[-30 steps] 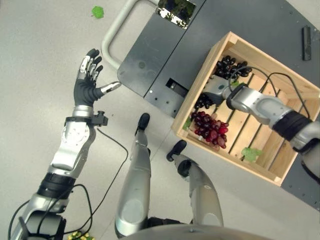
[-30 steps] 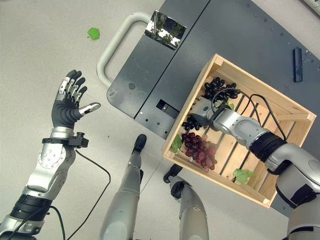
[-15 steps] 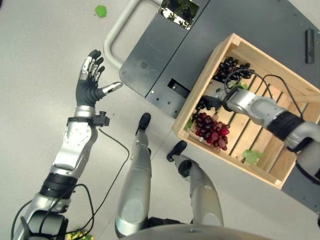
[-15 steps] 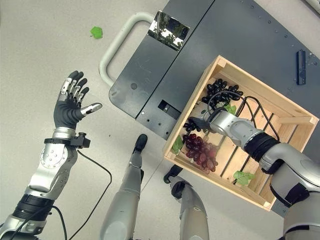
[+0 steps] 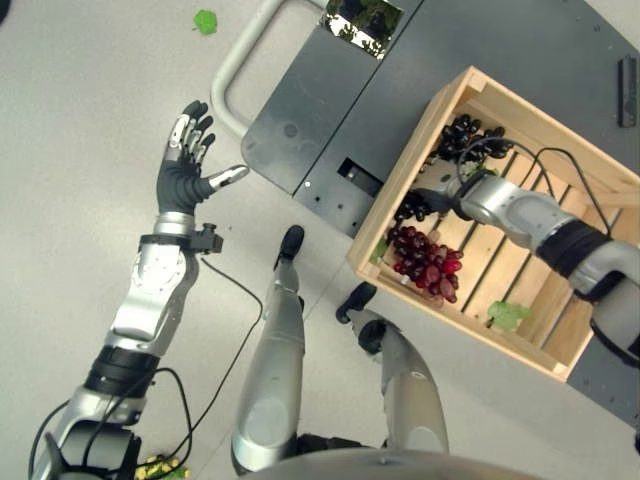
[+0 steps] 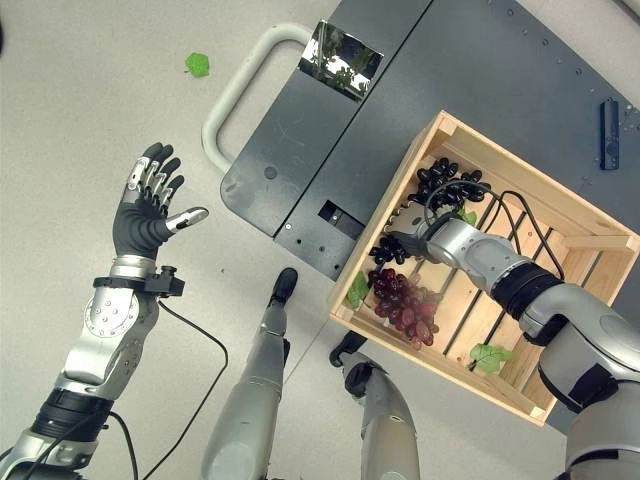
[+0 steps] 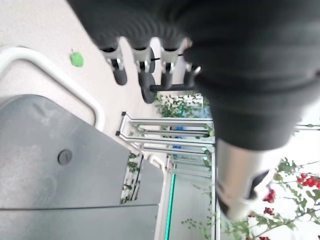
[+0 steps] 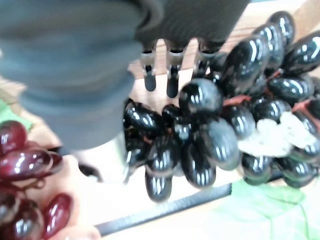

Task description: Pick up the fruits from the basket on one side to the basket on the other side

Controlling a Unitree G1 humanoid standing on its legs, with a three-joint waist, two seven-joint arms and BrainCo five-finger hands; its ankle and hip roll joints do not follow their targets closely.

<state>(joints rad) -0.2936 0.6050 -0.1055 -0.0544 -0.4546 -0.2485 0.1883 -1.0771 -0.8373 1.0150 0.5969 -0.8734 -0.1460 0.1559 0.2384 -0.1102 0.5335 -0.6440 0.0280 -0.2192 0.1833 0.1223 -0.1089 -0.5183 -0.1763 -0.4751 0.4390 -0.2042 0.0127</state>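
A wooden crate (image 5: pixel 403 172) stands on a dark cart and holds a red grape bunch (image 5: pixel 425 265), a small black grape bunch (image 5: pixel 410 208) and a larger black bunch (image 5: pixel 465 135). My right hand (image 5: pixel 438 195) reaches into the crate, right at the small black bunch. In the right wrist view the black grapes (image 8: pixel 200 145) lie just past its straight fingers (image 8: pixel 171 80), with the red grapes (image 8: pixel 25 165) beside them. My left hand (image 5: pixel 183 175) is raised over the floor, open and holding nothing, well left of the crate.
The dark grey cart platform (image 5: pixel 330 120) has a pale looped handle (image 5: pixel 235 65) toward my left hand. A shiny item (image 5: pixel 360 15) and a black bar (image 5: pixel 628 75) lie on it. Green leaves lie in the crate (image 5: pixel 510 315) and on the floor (image 5: pixel 205 20).
My right hand has shifted a little nearer the small black bunch inside the crate. The left hand has stayed raised and open.
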